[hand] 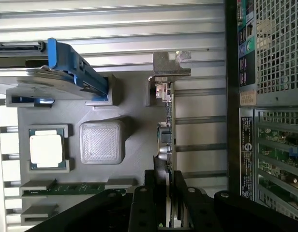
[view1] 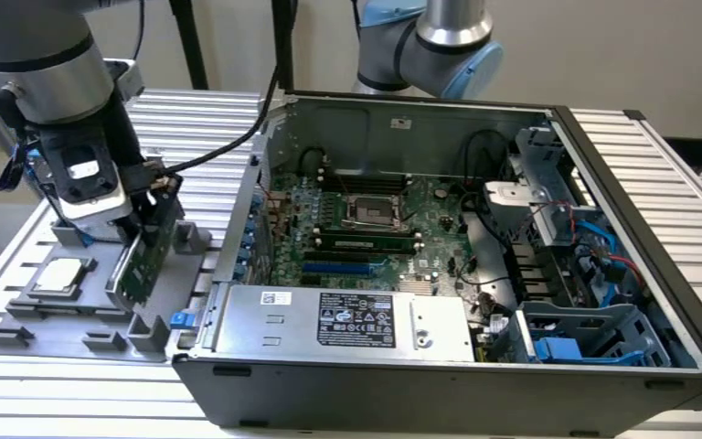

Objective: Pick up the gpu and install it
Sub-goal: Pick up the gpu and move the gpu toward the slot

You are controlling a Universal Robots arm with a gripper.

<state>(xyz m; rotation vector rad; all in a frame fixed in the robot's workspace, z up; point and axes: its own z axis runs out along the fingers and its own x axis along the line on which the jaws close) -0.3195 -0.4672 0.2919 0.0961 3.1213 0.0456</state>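
The gpu (view1: pixel 132 265) stands on edge over the grey parts tray (view1: pixel 34 334) at the exterior view's left, green face showing, its lower edge still among the tray's holder posts. My gripper (view1: pixel 142 229) comes down on its top edge. In the wrist view the gpu (hand: pixel 167 121) is seen edge-on, its silver bracket (hand: pixel 169 67) at the far end. The gripper (hand: pixel 164 198) has a black finger (hand: pixel 148 203) pressed to each side of the card, so it is shut on it. The open computer case (view1: pixel 643 229) lies to the exterior view's right.
On the tray sit a square silver processor chip (hand: pixel 46 150), a memory stick (hand: pixel 67 189) and a hard drive with blue rails (hand: pixel 67 63). Inside the case are the motherboard (view1: pixel 364 219), a blue slot (view1: pixel 345 268) and the power supply (view1: pixel 339 315). A second arm (view1: pixel 442 41) stands behind the case.
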